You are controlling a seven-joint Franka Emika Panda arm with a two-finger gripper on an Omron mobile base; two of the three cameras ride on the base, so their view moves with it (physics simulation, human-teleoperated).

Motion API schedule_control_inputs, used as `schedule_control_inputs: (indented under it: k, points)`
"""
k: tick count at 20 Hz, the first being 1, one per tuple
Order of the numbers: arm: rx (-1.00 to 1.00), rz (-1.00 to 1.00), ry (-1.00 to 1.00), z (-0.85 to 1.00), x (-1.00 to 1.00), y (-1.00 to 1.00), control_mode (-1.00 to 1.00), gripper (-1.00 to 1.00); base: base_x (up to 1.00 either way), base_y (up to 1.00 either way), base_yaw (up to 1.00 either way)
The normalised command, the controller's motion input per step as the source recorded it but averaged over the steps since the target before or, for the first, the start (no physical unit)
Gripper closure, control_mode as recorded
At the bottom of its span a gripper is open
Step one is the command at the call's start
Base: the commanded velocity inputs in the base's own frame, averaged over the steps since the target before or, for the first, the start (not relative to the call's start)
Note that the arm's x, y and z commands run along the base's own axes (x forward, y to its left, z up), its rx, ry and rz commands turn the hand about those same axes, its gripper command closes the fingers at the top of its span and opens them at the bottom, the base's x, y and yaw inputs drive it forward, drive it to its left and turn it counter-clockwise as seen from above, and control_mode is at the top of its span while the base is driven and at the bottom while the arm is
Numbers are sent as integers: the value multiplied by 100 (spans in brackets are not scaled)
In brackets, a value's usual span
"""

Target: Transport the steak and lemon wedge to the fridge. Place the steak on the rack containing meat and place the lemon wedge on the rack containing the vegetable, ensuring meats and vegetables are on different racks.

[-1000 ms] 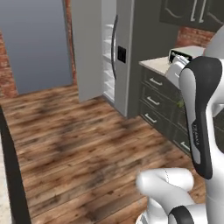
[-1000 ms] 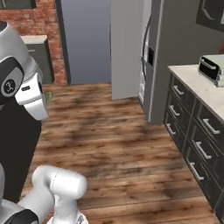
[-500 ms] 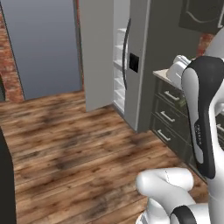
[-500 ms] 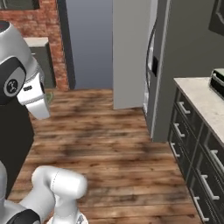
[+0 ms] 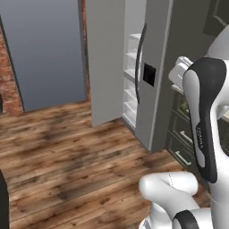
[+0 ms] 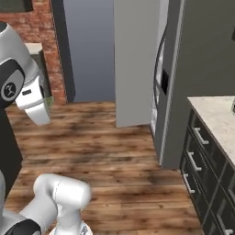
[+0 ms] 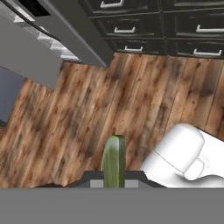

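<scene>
One lemon wedge sits pinched upright in our gripper above the wood floor; we face the fridge, its door open.

The arm is showing as glossy white shells joined by dark grey to black joints. In the left base view a long black band is running up its upright link at 3 o'clock, carrying a line of small pale lettering too small to read. A rounded white elbow segment is curving across at 5 o'clock, a thin dark seam line is crossing it, and a black ringed joint is sitting just below it. In the right base view, a black joint cap at 9 o'clock is bearing a small white logo, and a white wedge-shaped piece with a short dark slot is hanging at its 4 o'clock. Another smooth white elbow is bulging at 7 o'clock.
</scene>
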Motion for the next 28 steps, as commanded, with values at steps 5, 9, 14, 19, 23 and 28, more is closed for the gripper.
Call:
schedule_control_inputs:
  k: [5,9,14,19,23,28]
  points:
    - [0,0,0,0,0,0,100,100,100,4,0]
    - [0,0,0,0,0,0,100,100,100,10,-4]
    - [0,0,0,0,0,0,100,100,100,43,-44]
    - [0,0,0,0,0,0,100,100,100,87,-65]
    - [0,0,0,0,0,0,100,100,100,98,-58]
    - [0,0,0,0,0,0,100,100,100,96,-60]
